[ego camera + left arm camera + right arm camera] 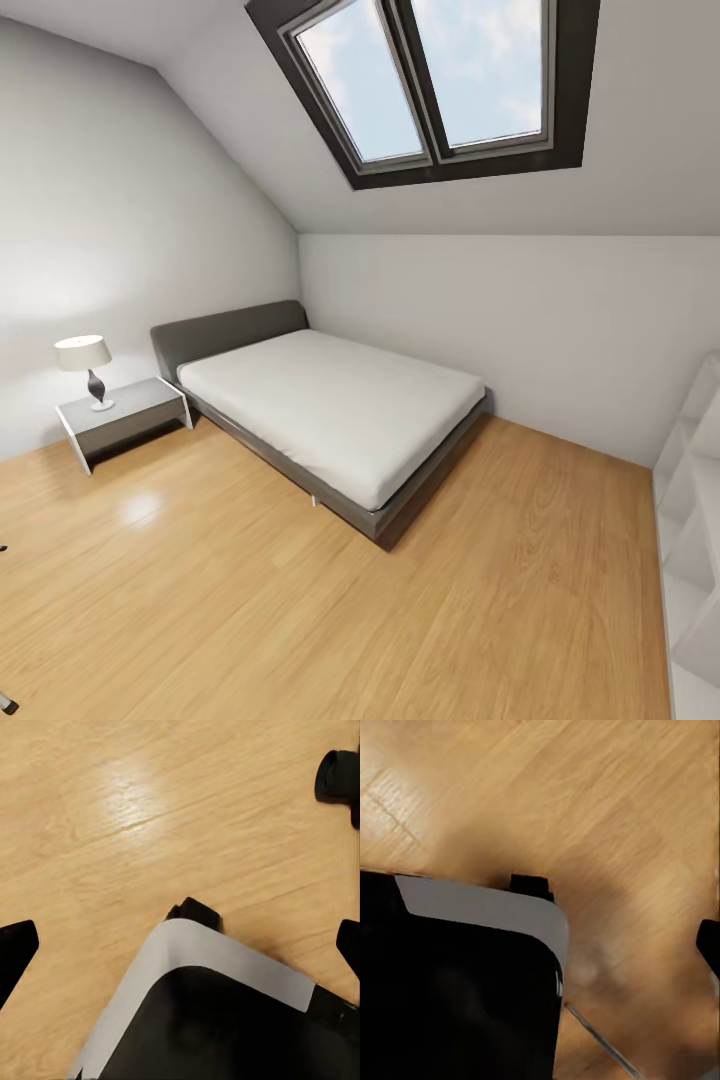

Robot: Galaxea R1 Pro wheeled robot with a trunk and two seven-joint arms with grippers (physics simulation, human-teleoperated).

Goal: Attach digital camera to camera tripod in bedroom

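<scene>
Wood floor spreads round the grey-framed bed; left claw spread open.

The head view holds 1 bed at the centre of the frame, with 1 white mattress and 1 grey headboard. At the left edge stands 1 nightstand carrying 1 lamp. The upper middle of the frame has 1 skylight with 2 panes. At the right edge is 1 white shelf unit. The left wrist view shows 2 dark fingertips at the frame's left and right edges, and 1 black camera in the upper right corner.
</scene>
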